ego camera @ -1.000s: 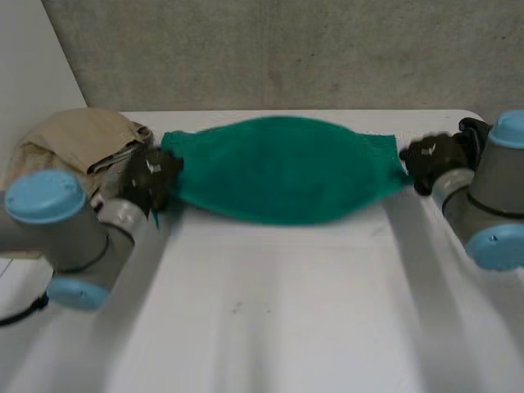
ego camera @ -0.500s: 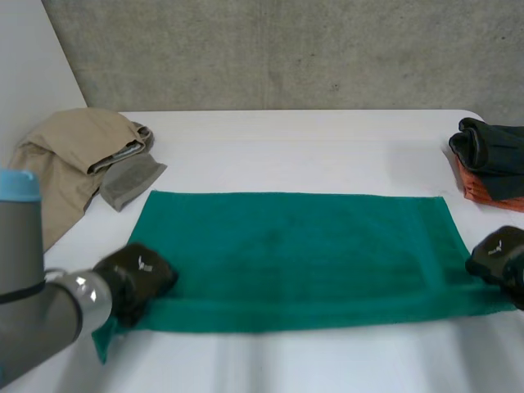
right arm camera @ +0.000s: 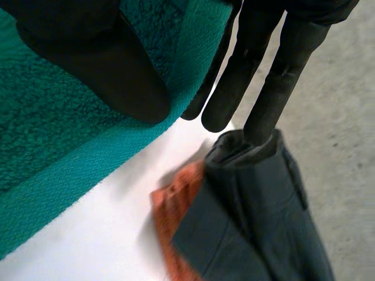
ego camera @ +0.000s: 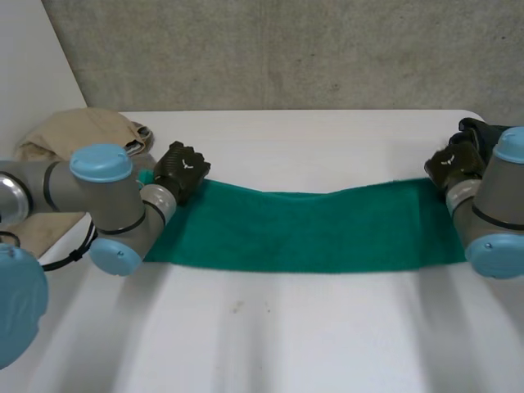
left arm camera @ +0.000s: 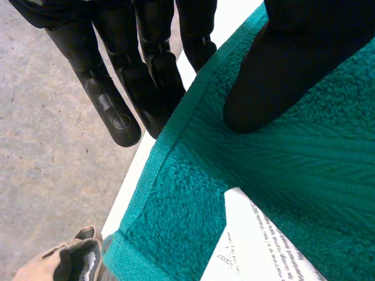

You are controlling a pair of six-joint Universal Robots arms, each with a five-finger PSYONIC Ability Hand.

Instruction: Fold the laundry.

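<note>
A green towel [ego camera: 303, 225] stretches across the middle of the white table [ego camera: 286, 336] as a long band, sagging between my two hands. My left hand [ego camera: 182, 168] grips its left end. Its thumb [left arm camera: 275, 76] presses onto the terry from above and its fingers [left arm camera: 117, 88] lie behind the hem, pinching the towel [left arm camera: 193, 205] near a corner, close to a white label [left arm camera: 258, 246]. My right hand [ego camera: 454, 164] holds the right end the same way, thumb [right arm camera: 99, 64] on top of the towel [right arm camera: 58, 134] and fingers [right arm camera: 258, 64] behind its edge.
A beige garment pile [ego camera: 90, 131] lies at the table's far left, just behind my left arm; a bit of it shows as a beige cloth [left arm camera: 64, 263] past the towel's corner. A dark folded cloth [right arm camera: 252, 216] on an orange one [right arm camera: 176, 222] sits at the far right [ego camera: 479, 129].
Half a second ago the towel lay spread flat with both hands at its near corners. Both hands have since carried that edge away toward the far side, leaving a narrower band.
</note>
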